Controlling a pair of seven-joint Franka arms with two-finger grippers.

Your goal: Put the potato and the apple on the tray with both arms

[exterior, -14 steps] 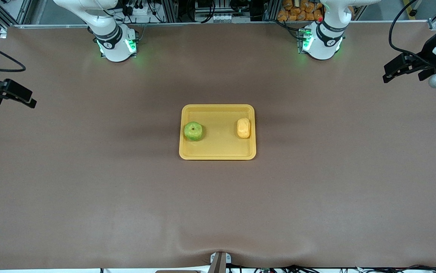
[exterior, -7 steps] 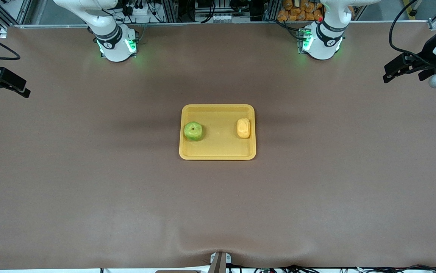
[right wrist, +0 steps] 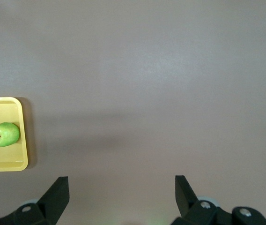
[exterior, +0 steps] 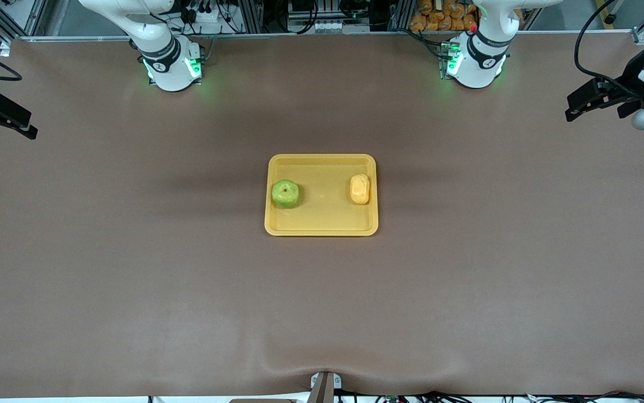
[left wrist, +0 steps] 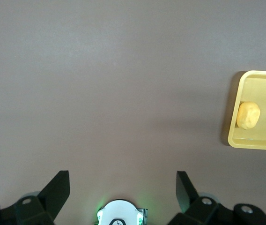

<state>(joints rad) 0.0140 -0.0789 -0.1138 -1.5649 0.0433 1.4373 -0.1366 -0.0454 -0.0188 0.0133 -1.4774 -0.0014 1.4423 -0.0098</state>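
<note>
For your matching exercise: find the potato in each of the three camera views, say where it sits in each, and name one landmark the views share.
Front view: the potato lies on the tray, at the tray's end toward the left arm.
Left wrist view: the potato lies on the tray, by its rim.
Right wrist view: not in it; only the apple shows.
Shared landmark: the yellow tray.

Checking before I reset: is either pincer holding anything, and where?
Nothing held. Left pincer and right pincer are open; apple and potato lie on the tray.

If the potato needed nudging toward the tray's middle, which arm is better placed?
Left, probably: the potato lies at the left arm's end of the tray; the apple lies at the right arm's end.
</note>
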